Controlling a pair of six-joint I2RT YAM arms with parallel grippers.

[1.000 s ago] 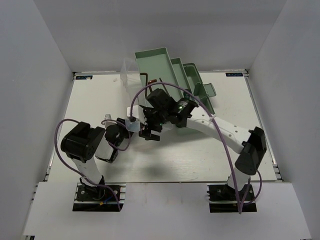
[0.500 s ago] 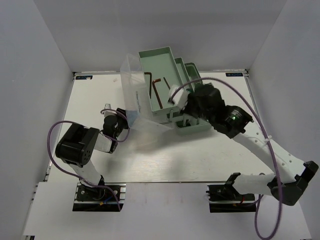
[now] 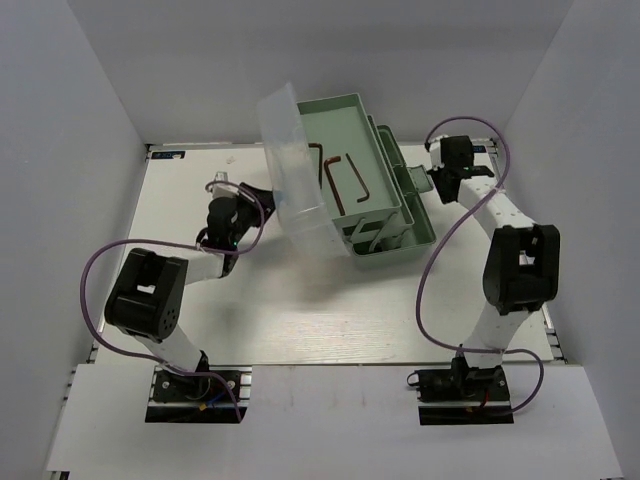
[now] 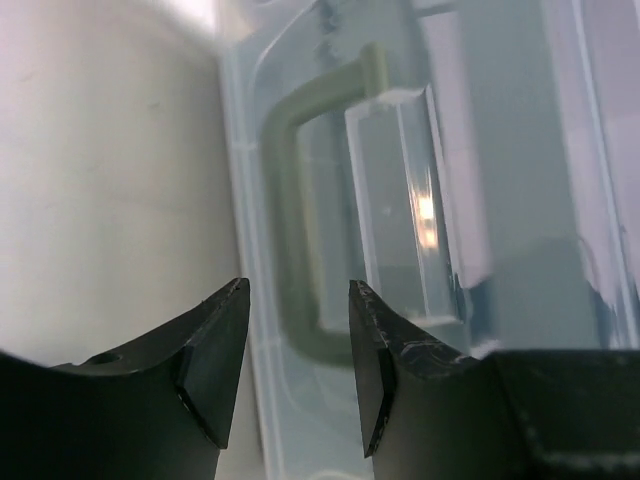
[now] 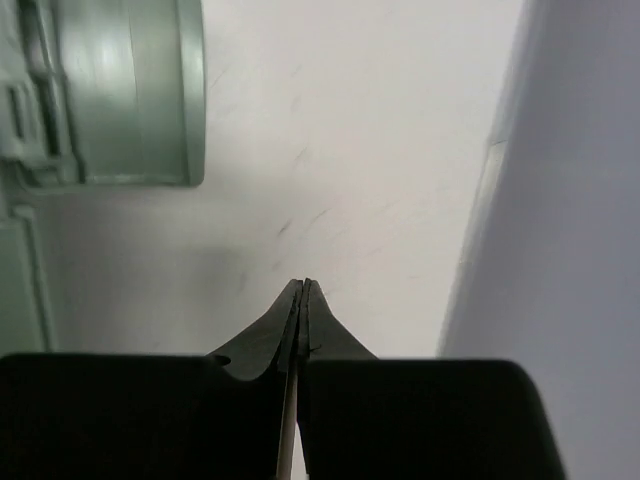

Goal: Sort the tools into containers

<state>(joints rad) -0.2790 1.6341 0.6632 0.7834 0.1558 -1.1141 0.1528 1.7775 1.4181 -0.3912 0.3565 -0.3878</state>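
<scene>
The mint-green toolbox point(image 3: 405, 215) stands at the back middle with its trays, the containers, fanned open. Its clear lid point(image 3: 292, 165) is tilted up on the left. Three dark L-shaped hex keys point(image 3: 345, 180) lie in the top tray; no other tools show. My left gripper point(image 3: 245, 200) is beside the lid, jaws apart. In the left wrist view the lid's rim point(image 4: 245, 200) and green handle point(image 4: 290, 200) lie beyond my open gripper point(image 4: 298, 286), with no contact visible. My right gripper point(image 3: 445, 170) is shut on nothing at the box's right end point(image 5: 130, 90), above bare table point(image 5: 303, 285).
The right wall point(image 5: 580, 200) rises close beside the right gripper. The table's back edge point(image 3: 200, 148) runs just behind the toolbox. Both arms' purple cables point(image 3: 430, 270) loop over the table.
The right arm has swung from over the toolbox to the back right, its jaws now shut. The left gripper has moved farther back along the lid. The toolbox sits about as before, trays more in view.
</scene>
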